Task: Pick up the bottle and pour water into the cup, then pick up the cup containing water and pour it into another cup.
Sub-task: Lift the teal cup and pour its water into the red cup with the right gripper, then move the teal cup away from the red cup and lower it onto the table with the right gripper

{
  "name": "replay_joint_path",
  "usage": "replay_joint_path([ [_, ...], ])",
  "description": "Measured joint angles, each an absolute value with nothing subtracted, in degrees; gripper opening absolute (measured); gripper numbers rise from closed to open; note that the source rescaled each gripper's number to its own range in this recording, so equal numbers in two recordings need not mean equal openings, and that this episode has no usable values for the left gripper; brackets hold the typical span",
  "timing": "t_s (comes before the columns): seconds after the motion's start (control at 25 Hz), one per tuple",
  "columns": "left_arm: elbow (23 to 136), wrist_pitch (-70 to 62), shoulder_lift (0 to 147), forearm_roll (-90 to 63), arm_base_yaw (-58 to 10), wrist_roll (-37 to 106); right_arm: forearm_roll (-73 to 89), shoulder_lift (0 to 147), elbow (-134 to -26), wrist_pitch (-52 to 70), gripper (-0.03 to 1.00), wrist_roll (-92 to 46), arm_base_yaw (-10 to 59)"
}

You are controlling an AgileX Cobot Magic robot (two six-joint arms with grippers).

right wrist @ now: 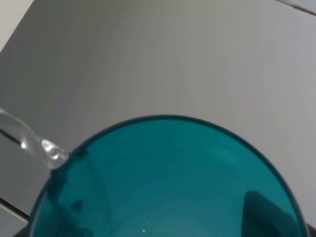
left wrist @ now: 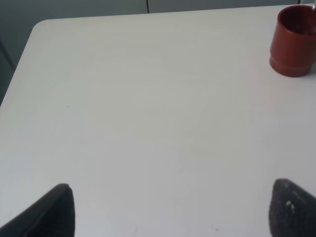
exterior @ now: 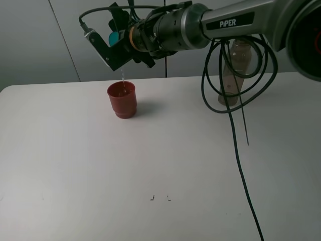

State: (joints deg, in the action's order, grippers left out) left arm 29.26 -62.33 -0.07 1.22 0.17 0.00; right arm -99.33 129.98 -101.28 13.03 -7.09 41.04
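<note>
From my station, the right gripper (exterior: 116, 42) pinched the teal-blue translucent plastic tumbler (exterior: 116, 36), tipped over directly above the opaque dark red plastic cup with the stepped base (exterior: 122, 99). A thin stream of water (exterior: 122, 76) fell from the tumbler's rim into the red cup; in the right wrist view the tumbler (right wrist: 168, 182) filled the lower picture, with water (right wrist: 29, 140) leaving its rim. The red cup stood on the white counter (exterior: 100, 170), toward its far side. The tall smoky grey-brown translucent bottle (exterior: 234, 70) stood upright well off to the right, partly behind the right arm's hanging black cables (exterior: 235, 85).

The left gripper (left wrist: 168, 210) was spread wide above bare counter, holding nothing, with the red cup (left wrist: 294, 42) far from it.

I judged the risks as these: the stream was narrow and fell a good way, so any wobble or extra tilt could send water past the rim onto the counter. Lowering the tumbler carelessly could knock the light red cup over. The dangling cables might also brush the bottle when the arm swung.
</note>
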Motion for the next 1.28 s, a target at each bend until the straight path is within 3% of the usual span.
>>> replay_joint_path([
  [0.52,29.26,-62.33,-0.07,1.22,0.17,0.0,-99.36,129.98,-101.28,12.36,0.09,-5.8,41.04],
  [0.88,29.26,-62.33,-0.07,1.22,0.17,0.0,-90.66,129.98,-101.28,4.77,0.09,3.85,41.04],
  [1.28,29.26,-62.33,-0.07,1.22,0.17,0.0,-78.95,127.52,-101.28,7.92,0.09,20.76,41.04],
])
